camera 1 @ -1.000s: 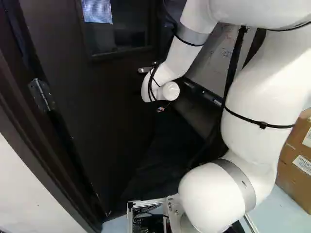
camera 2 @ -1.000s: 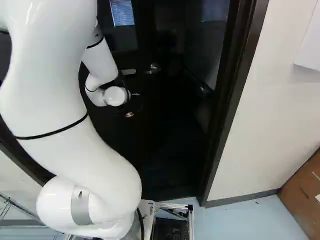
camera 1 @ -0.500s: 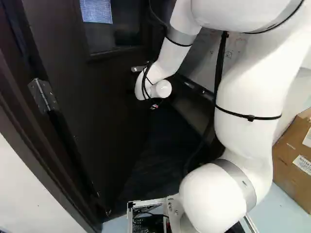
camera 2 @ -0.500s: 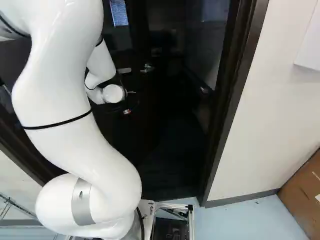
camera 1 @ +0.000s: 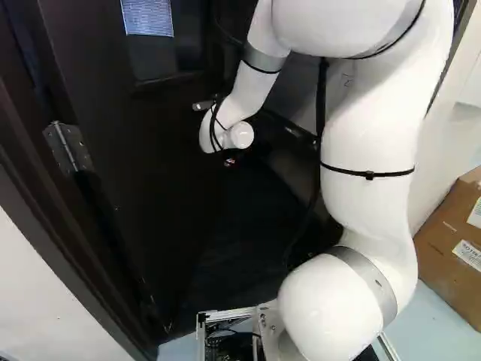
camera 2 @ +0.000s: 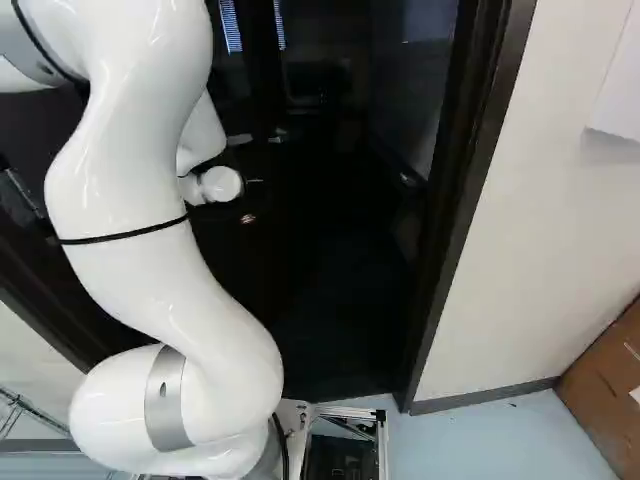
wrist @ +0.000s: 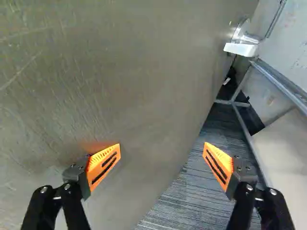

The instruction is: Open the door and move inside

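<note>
Two fingers (wrist: 104, 166) with orange pads stand wide apart, gripping nothing: in the wrist view, one is close to the broad face of the door (wrist: 129, 81), though contact cannot be told, and the other is over ridged dark carpet (wrist: 187, 203) alongside it. The metal door handle (wrist: 241, 49) is well ahead of them, clear of both. In the left base view, the door stands open, its hinge (camera 1: 68, 147) at the left, and the white arm (camera 1: 368, 135) reaches through the doorway.
</note>
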Robot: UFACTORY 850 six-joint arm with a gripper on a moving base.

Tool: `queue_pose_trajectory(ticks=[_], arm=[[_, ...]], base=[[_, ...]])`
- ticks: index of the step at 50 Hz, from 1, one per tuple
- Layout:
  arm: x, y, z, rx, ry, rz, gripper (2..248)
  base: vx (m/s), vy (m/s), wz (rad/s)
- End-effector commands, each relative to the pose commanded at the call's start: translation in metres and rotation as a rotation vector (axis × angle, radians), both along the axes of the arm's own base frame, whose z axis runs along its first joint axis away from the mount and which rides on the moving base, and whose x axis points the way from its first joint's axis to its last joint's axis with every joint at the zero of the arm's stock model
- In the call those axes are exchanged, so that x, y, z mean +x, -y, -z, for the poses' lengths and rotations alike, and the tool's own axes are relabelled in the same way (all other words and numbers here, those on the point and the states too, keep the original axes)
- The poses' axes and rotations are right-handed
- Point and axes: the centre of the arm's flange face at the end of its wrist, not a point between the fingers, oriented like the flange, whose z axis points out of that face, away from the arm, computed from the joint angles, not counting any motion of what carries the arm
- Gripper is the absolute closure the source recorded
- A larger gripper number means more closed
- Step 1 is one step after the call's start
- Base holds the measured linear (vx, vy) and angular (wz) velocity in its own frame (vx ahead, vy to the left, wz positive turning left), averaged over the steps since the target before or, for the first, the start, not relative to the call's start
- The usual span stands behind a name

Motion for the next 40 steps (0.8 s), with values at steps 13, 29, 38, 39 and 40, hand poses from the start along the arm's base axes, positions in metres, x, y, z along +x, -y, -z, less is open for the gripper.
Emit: queue_pose_trajectory(ticks=[13,29,38,39,40], arm=[[0.015,-0.019,0.002,-0.004,0.011,-0.035,3],[0.032,-0.043,0.004,-0.008,0.027,-0.076,3],[0.041,-0.057,0.006,-0.010,0.037,-0.099,3],[0.042,-0.058,0.006,-0.010,0.038,-0.102,3],[0.043,-0.060,0.006,-0.010,0.039,-0.104,3]], base=[[0.000,0.000,0.000],[0.000,0.000,0.000],[0.000,0.000,0.000],[0.000,0.000,0.000],[0.000,0.000,0.000]])
